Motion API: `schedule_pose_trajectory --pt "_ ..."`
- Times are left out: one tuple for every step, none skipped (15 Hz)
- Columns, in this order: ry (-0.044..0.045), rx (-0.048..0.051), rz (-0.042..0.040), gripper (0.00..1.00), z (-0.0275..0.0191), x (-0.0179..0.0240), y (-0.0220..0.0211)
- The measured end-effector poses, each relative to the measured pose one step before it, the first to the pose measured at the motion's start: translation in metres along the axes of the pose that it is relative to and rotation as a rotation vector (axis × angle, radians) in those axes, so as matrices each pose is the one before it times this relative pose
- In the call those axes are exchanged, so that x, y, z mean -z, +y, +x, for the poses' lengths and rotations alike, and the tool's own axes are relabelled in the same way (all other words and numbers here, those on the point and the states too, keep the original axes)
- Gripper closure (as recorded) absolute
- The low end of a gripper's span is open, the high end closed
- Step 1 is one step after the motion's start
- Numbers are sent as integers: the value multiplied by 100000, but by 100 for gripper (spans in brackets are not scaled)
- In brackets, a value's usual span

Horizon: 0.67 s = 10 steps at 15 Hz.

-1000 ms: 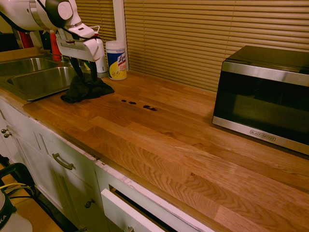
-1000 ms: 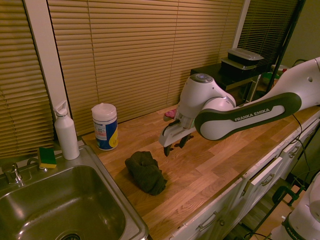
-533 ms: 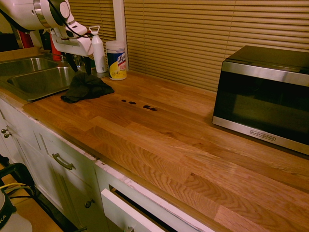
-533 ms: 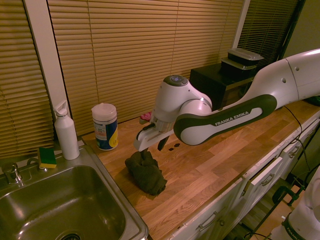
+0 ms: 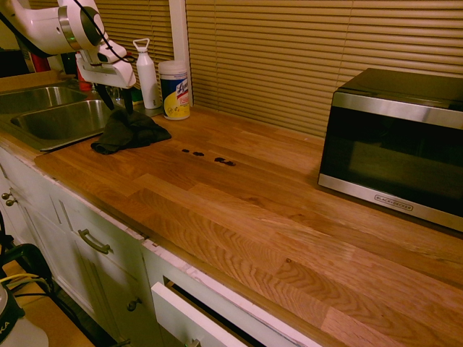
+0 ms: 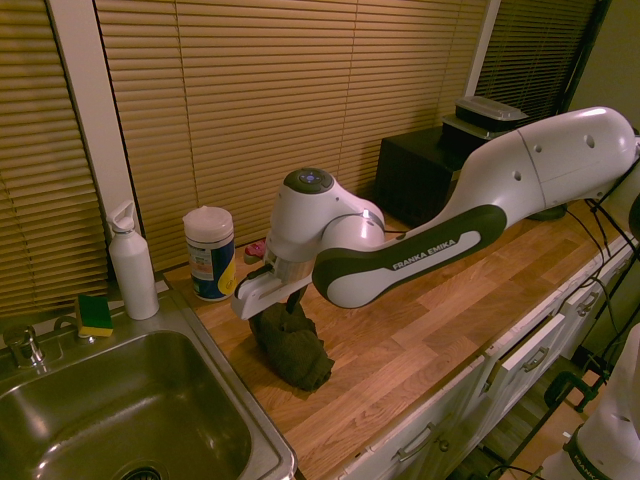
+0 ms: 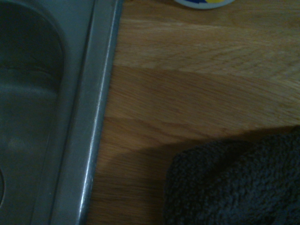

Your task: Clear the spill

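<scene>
Hand (image 5: pixel 118 103) open, empty, poised above dark cloth (image 5: pixel 129 130) on table (image 5: pixel 239 210); spill (image 5: pixel 208 156) well apart.

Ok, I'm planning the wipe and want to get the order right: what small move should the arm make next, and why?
Probably lower the open pincer straight down onto the dark cloth and close on it. The pincer hangs just above the cloth's sink-side end with nothing held, and the spill sits untouched on the wooden counter beyond the cloth, so wiping needs the cloth in hand first.
</scene>
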State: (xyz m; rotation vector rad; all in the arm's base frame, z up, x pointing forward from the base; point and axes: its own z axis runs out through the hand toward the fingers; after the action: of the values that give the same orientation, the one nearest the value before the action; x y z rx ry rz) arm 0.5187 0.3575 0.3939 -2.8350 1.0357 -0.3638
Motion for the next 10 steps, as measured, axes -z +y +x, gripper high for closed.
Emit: schedule_pose_trajectory --pt "-18 -399 -1160 0 184 -740 -219" --pt "270 -517 -1407 0 286 -741 -118" --pt "546 -756 -1359 0 349 -697 -110" --pt "356 -763 -1164 100 315 -649 -43" --pt "-13 -652 -752 100 210 -596 -34" --pt "-48 -800 -578 100 130 -467 -25" --pt "-27 -638 -546 100 52 -355 36" --pt "-2 -359 -481 100 16 -256 46" --pt "87 -372 -621 100 26 -159 57" --pt "94 -779 -626 100 47 -181 62"
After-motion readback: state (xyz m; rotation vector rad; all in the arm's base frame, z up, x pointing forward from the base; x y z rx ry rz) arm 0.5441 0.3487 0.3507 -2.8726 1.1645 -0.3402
